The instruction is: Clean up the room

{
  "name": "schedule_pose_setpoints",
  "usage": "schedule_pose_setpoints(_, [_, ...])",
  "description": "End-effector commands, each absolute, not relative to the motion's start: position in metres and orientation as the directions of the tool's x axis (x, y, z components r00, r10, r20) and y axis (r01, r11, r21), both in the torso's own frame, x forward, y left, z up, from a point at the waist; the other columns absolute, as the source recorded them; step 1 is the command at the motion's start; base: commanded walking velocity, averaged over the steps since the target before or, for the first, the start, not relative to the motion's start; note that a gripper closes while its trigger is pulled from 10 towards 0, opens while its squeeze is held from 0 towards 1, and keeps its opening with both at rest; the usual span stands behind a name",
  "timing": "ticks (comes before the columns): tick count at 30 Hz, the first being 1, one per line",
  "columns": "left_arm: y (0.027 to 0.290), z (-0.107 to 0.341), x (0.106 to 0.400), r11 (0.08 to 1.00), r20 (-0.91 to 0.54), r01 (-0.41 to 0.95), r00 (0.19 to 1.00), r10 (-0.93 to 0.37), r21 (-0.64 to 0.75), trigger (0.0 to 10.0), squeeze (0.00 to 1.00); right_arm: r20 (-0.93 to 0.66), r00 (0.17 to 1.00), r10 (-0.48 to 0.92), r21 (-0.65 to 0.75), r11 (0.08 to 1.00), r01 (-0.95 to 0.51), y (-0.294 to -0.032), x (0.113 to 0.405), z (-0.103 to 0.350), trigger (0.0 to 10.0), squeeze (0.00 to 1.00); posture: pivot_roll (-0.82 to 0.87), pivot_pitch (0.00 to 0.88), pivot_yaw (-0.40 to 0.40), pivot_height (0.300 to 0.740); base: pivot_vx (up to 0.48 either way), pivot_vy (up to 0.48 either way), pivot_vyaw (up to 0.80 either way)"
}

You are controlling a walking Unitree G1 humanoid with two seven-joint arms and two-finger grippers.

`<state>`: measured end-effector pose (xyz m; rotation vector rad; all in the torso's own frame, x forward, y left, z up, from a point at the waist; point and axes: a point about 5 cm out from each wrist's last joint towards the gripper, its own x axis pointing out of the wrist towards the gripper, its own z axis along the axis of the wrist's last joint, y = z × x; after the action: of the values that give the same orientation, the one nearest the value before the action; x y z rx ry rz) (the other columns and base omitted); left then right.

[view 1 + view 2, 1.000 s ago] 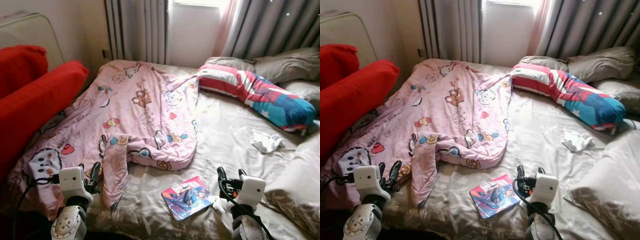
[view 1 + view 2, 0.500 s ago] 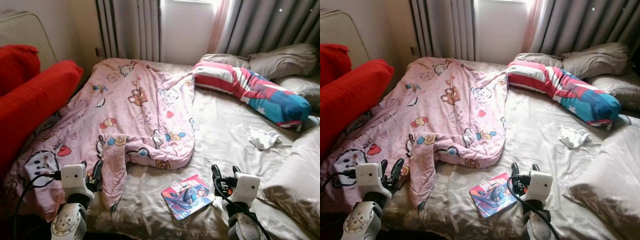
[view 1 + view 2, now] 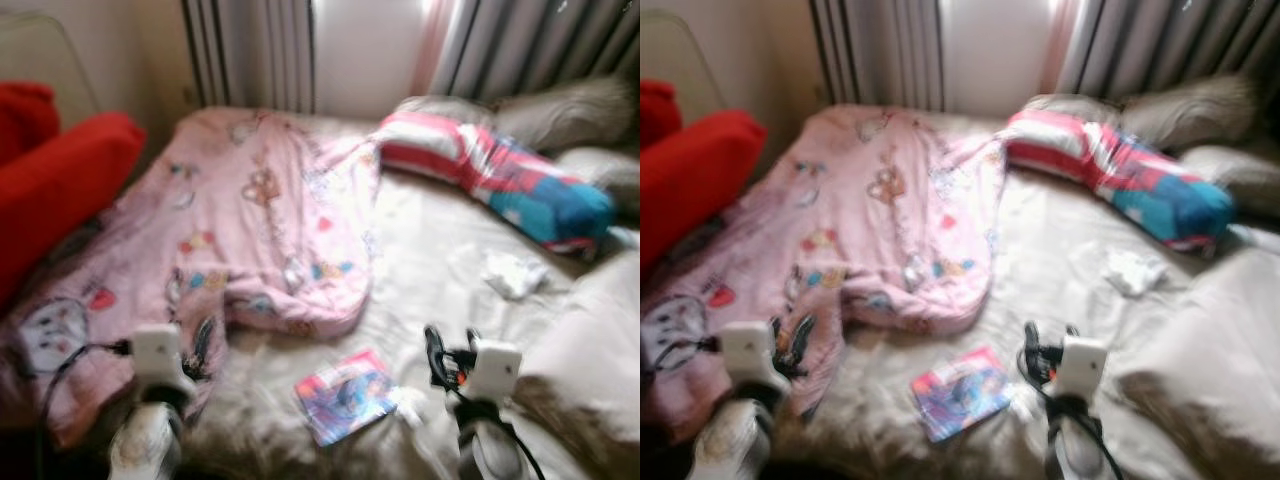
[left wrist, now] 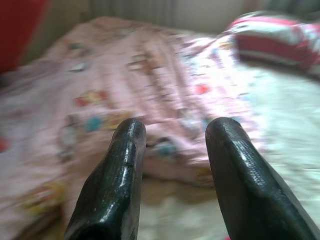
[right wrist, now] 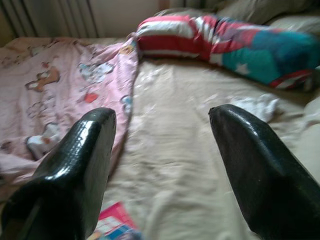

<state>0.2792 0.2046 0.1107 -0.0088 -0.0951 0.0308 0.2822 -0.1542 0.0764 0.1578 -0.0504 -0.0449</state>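
Blurred bed (image 3: 440, 270): pink quilt (image 3: 260, 220) on its left half, book (image 3: 343, 395) near the edge. Left gripper (image 4: 172, 150) and right gripper (image 5: 162, 150) hover low, fingers apart, empty.

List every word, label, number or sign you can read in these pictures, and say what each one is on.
None can be read.
Book near the foot of the bed: bright cover art, any title too blurred to read.
Pink blanket: cartoon prints, any lettering among them blurred.
Striped red, white and blue pillow: star shapes, no text legible.
White housings behind the left tool and right tool: no markings legible.
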Motion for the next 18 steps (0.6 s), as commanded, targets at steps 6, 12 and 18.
schedule_pose_setpoints(6, [0.2151, 0.1107, 0.275, 0.998, 0.085, -0.063, 0.994, 0.063, 0.003, 10.0, 0.0, 0.026, 1.0, -0.003, 0.159, 0.987, -0.001, -0.1465, 0.2811, 0.0742, 10.0, 0.0, -0.03, 0.161, -0.032, 0.74, 0.0, 0.0, 0.0])
schedule_pose_setpoints(12, [0.2146, 0.1096, 0.2741, 0.998, 0.081, -0.07, 0.994, 0.07, -0.001, 10.0, 0.0, 0.031, 0.999, 0.014, 0.129, 0.991, -0.018, -0.1459, 0.2817, 0.076, 10.0, 0.0, -0.03, 0.163, -0.034, 0.74, 0.0, 0.0, 0.0])
schedule_pose_setpoints(18, [0.2153, 0.1111, 0.2751, 0.997, 0.085, -0.073, 0.994, 0.073, -0.002, 10.0, 0.0, 0.004, 0.999, 0.039, 0.096, 0.995, -0.039, -0.1435, 0.2838, 0.0751, 10.0, 0.0, -0.04, 0.162, -0.036, 0.731, 0.0, 0.0, 0.0])
